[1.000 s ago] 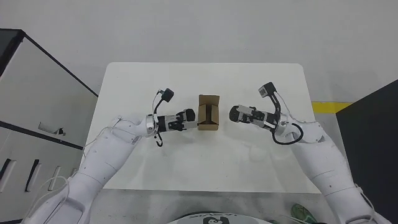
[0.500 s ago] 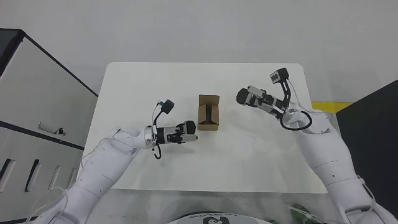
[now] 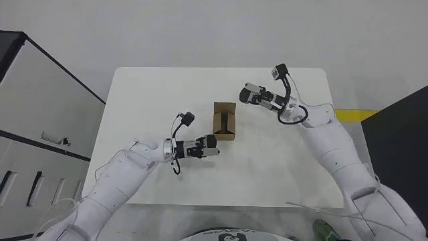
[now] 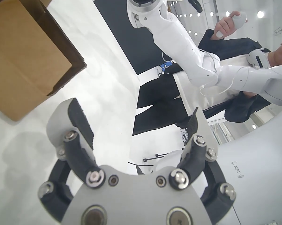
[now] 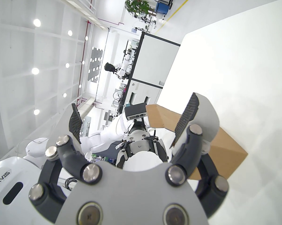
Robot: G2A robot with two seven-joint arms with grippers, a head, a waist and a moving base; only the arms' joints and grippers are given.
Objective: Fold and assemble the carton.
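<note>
A small brown carton [image 3: 225,120] stands upright with its top open at the middle of the white table [image 3: 281,174]. My left gripper [image 3: 214,151] is open and empty, just off the carton's near left corner, close to it but apart. In the left wrist view the carton [image 4: 21,54] lies beyond the spread fingers [image 4: 80,118]. My right gripper [image 3: 243,95] is open and empty, by the carton's far right corner. In the right wrist view the carton [image 5: 225,151] sits partly behind one finger [image 5: 190,113], with the left gripper [image 5: 141,146] farther off.
A grey cabinet [image 3: 33,107] stands left of the table and a dark unit [image 3: 401,140] to its right. Bare tabletop lies all around the carton.
My left gripper has drawn back from the carton's left side toward the near edge. My right gripper swung from the carton's right side to its far right corner.
</note>
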